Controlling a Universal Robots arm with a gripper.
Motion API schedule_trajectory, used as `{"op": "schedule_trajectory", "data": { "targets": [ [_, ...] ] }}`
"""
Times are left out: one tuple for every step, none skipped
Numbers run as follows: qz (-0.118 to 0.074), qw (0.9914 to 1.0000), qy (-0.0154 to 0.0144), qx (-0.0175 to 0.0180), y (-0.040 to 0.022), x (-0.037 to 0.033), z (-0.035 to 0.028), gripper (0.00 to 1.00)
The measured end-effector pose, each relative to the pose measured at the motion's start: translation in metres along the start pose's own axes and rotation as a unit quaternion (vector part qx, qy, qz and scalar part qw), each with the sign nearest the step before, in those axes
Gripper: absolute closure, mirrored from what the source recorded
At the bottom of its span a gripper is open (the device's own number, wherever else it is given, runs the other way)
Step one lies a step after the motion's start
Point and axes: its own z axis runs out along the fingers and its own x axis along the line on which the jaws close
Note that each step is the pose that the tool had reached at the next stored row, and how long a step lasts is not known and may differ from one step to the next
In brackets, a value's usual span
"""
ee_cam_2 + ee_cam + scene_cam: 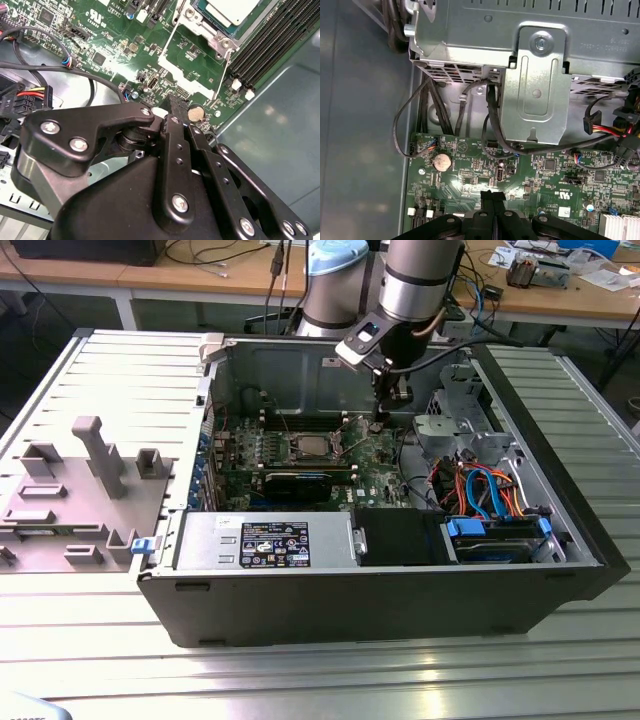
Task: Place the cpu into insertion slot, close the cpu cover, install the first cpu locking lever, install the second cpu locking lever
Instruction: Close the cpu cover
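Observation:
The cpu (313, 446) lies silvery and flat in the insertion slot (210, 31) on the green motherboard; its corner also shows in the second wrist view (234, 9). The cpu cover (166, 57), a thin silver frame, stands swung open beside the slot, and the board shows through its opening. My gripper (378, 423) hangs low over the board on the exterior view's right of the slot. Its black fingertips (175, 102) are pressed together with nothing between them, close to a round coin battery (195, 114). In the first wrist view the gripper (492, 195) is shut above the board.
The board sits deep in an open computer case (300, 600). A metal drive bracket (535, 95) and black cables (492, 130) crowd one side. Long memory slots (270, 45) run past the socket. The power supply (270, 540) and coloured cables (490, 490) lie nearer the case front.

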Motion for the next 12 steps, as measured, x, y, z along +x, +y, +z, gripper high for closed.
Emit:
{"op": "schedule_trajectory", "data": {
  "targets": [
    [0.000, 1.00000, 0.0000, 0.0000, 0.0007, 0.0000, 0.0001, 0.89],
    [0.000, 1.00000, 0.0001, 0.0000, 0.0019, -0.0001, 0.0004, 0.89],
    [0.000, 1.00000, 0.0001, 0.0000, 0.0024, -0.0002, 0.0005, 0.89],
    [0.000, 1.00000, 0.0001, 0.0000, 0.0028, -0.0002, 0.0005, 0.89],
    [0.000, 1.00000, 0.0001, 0.0000, 0.0035, -0.0003, 0.0007, 0.89],
    [0.000, 1.00000, 0.0001, 0.0000, 0.0045, -0.0005, 0.0009, 0.89],
    [0.000, 1.00000, 0.0000, 0.0000, 0.0053, -0.0006, 0.0010, 0.89],
    [0.000, 1.00000, 0.0000, 0.0000, 0.0066, -0.0007, 0.0014, 0.89],
    [0.000, 1.00000, 0.0000, 0.0000, 0.0072, -0.0007, 0.0016, 0.89],
    [0.000, 1.00000, 0.0000, 0.0000, 0.0079, -0.0006, 0.0020, 0.89],
    [0.000, 1.00000, 0.0002, 0.0000, 0.0079, -0.0006, 0.0031, 0.89],
    [0.000, 1.00000, 0.0000, 0.0000, 0.0079, -0.0007, 0.0041, 0.89]
  ]
}}
